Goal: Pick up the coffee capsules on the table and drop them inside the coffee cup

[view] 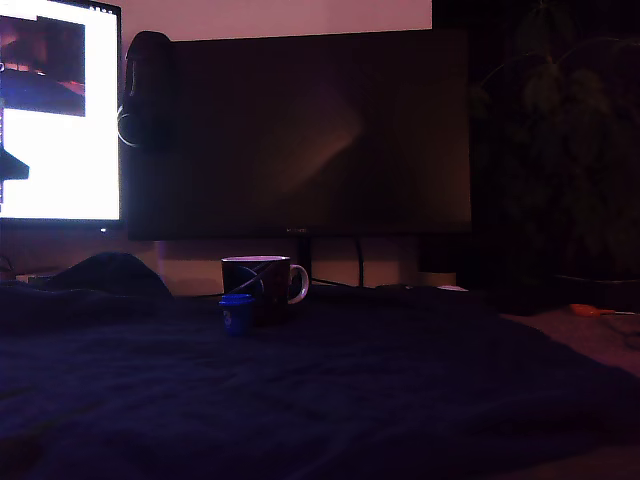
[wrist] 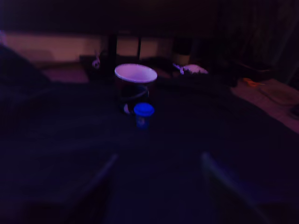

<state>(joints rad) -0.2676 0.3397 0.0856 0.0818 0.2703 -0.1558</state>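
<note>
We see our claw [wrist: 159, 186] spread open and empty, with 1 blue capsule [wrist: 143, 114] upright straight ahead, just before the coffee cup [wrist: 135, 84] on the dark surface [wrist: 70, 140].

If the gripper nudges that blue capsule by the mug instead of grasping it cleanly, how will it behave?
The blue capsule is small beside the mug, so it is probably light and easily shoved. It stands upright on dark cloth, so it may tip rather than slide. Its tapered shape suggests that, once tipped, it would roll in a curve.
</note>
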